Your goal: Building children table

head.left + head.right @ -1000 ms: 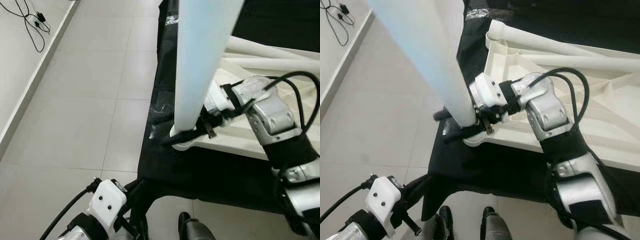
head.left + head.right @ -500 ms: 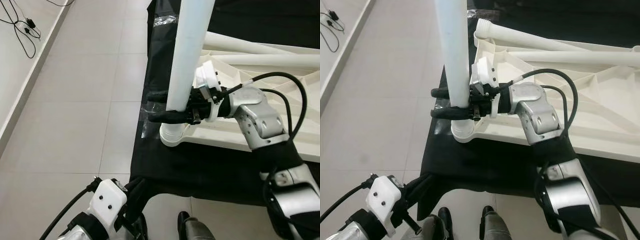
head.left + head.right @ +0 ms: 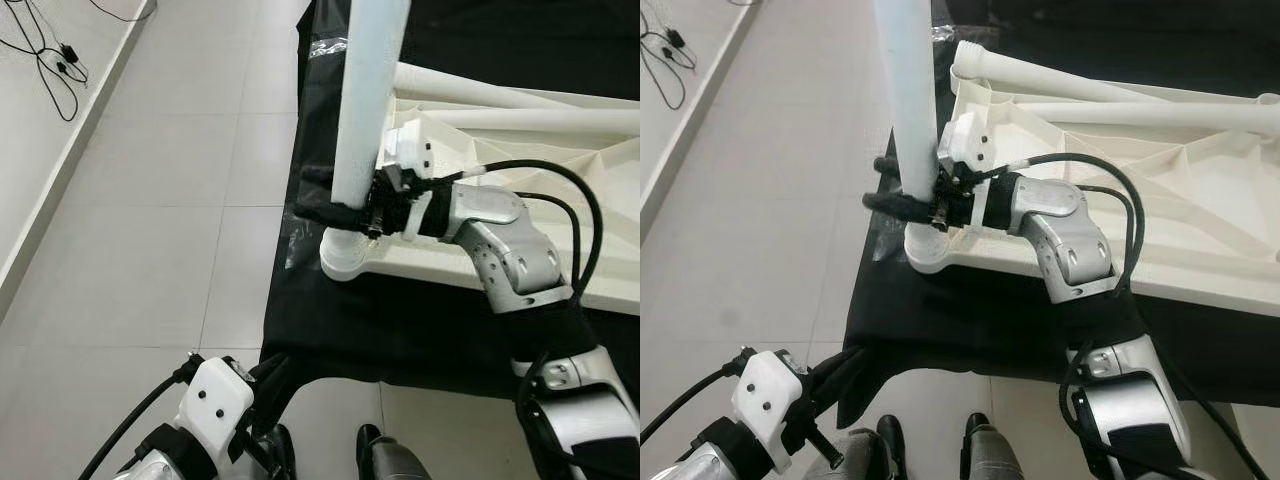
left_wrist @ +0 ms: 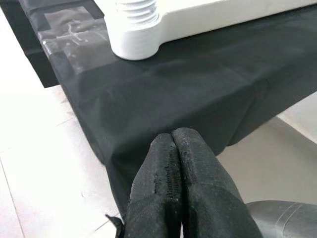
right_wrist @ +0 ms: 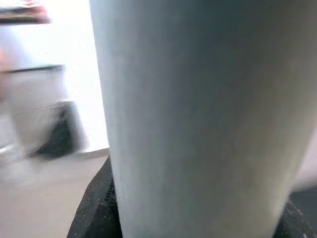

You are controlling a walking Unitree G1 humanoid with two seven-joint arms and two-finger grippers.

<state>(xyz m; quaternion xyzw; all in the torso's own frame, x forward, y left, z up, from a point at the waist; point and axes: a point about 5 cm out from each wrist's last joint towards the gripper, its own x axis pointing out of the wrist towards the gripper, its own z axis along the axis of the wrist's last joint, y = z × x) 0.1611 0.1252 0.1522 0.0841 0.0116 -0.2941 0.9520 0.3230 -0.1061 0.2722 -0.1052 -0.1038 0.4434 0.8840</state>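
Right pincer [image 3: 335, 197] clamps upright table leg [image 3: 365, 100] above tabletop [image 3: 1200, 190] socket

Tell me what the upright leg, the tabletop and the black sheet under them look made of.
Leg: likely smooth matte white plastic, threaded end. Tabletop: cream moulded plastic, ribbed underside. Sheet: thin black fabric, fine weave, creases.
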